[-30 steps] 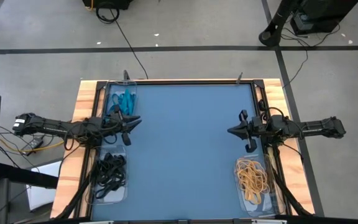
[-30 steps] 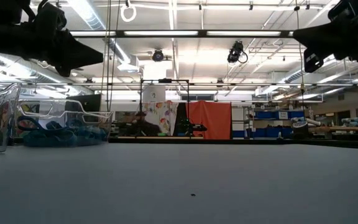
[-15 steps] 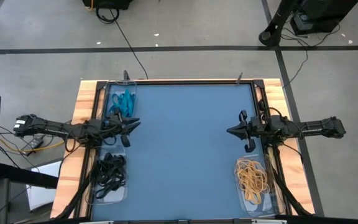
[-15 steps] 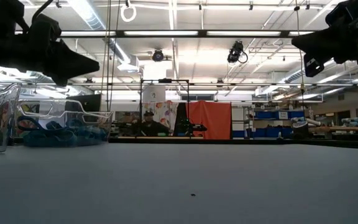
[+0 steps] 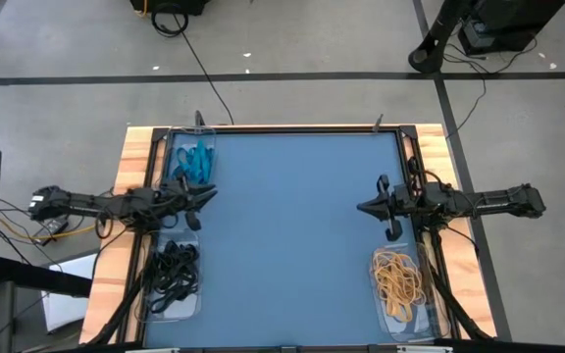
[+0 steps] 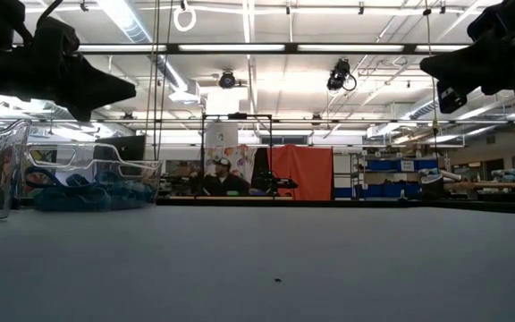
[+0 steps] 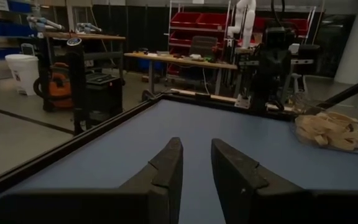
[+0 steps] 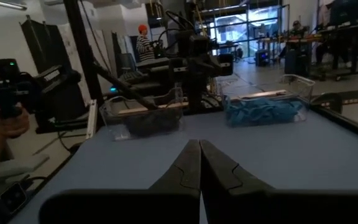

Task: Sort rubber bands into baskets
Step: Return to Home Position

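Three clear baskets stand on the blue table top. One at the far left holds teal rubber bands (image 5: 192,160) (image 8: 263,111), one at the near left holds black bands (image 5: 172,273) (image 8: 145,121), and one at the near right holds tan bands (image 5: 398,277) (image 7: 334,127). My left gripper (image 5: 209,195) (image 7: 196,144) hovers level between the two left baskets, open with nothing between its fingers. My right gripper (image 5: 361,207) (image 8: 199,143) hovers level at the right side, just beyond the tan basket, shut and empty.
The blue table top (image 5: 292,235) lies bare between the two arms. A wooden frame (image 5: 130,162) borders it on both sides. Beyond the table a person (image 6: 224,174) shows in the room, and a hand (image 8: 5,124) shows at the edge of the right wrist view.
My left gripper has drawn back a little toward the table's left edge and sunk slightly, staying level and open. The baskets and their bands have kept still.
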